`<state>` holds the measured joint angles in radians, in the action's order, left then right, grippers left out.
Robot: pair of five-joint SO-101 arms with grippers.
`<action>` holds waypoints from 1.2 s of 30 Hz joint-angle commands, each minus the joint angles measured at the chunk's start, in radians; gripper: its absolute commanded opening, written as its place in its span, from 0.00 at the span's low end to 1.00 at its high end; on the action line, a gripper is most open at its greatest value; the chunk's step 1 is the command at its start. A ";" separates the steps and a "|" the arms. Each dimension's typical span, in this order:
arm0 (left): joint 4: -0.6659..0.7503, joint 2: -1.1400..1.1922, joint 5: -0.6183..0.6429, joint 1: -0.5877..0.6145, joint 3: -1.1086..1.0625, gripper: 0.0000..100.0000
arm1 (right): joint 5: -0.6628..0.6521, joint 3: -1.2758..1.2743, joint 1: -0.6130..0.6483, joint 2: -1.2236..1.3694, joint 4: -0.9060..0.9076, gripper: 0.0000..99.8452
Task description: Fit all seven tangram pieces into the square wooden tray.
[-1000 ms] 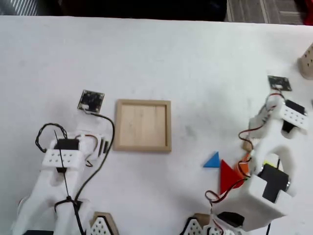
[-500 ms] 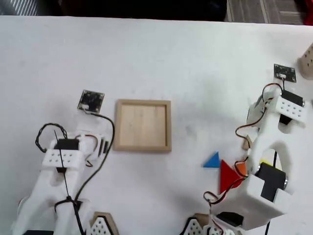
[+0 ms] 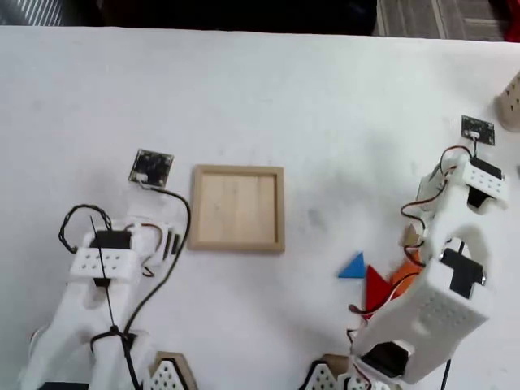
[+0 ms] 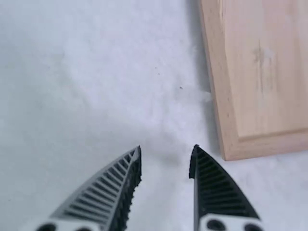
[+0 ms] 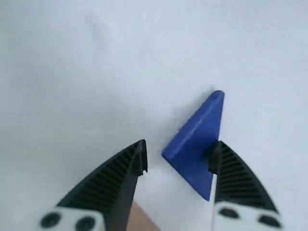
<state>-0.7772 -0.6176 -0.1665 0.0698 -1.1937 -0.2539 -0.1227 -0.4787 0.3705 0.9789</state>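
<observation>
Left pincer (image 4: 166, 148) spread beside tray (image 4: 216, 96) | right pincer (image 5: 179, 143) spread over blue triangle (image 5: 197, 139), on table (image 5: 96, 72)

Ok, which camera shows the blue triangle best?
The right wrist view: the blue triangle lies close up at the open right gripper. The high view has it hidden under the right gripper. The left wrist view faces the tray.

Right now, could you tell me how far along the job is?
Nothing is placed: the tray is empty. In hand: the right gripper, fingers open, is at a blue piece, not gripping. The left gripper sits open beside the tray. All pieces remain, the red triangle included.
</observation>
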 commanded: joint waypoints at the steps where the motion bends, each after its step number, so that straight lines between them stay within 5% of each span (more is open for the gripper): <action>1: 0.020 -0.004 -0.006 0.010 0.026 0.17 | -0.014 0.086 -0.019 0.025 -0.016 0.20; 15: 0.020 -0.004 -0.006 0.010 0.026 0.17 | -0.015 0.144 -0.022 0.162 -0.015 0.20; 24: 0.020 -0.004 -0.006 0.010 0.026 0.17 | -0.015 0.144 -0.039 0.159 -0.015 0.01; 30: 0.020 -0.004 -0.006 0.010 0.026 0.17 | -0.014 0.173 -0.038 0.157 0.036 0.05; 36: 0.020 -0.004 -0.006 0.010 0.026 0.17 | -0.060 0.308 -0.028 0.099 0.317 0.25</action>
<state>-0.7772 -0.6176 -0.1665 0.0698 -1.1937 -0.2616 0.1197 -0.5125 0.5393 1.1569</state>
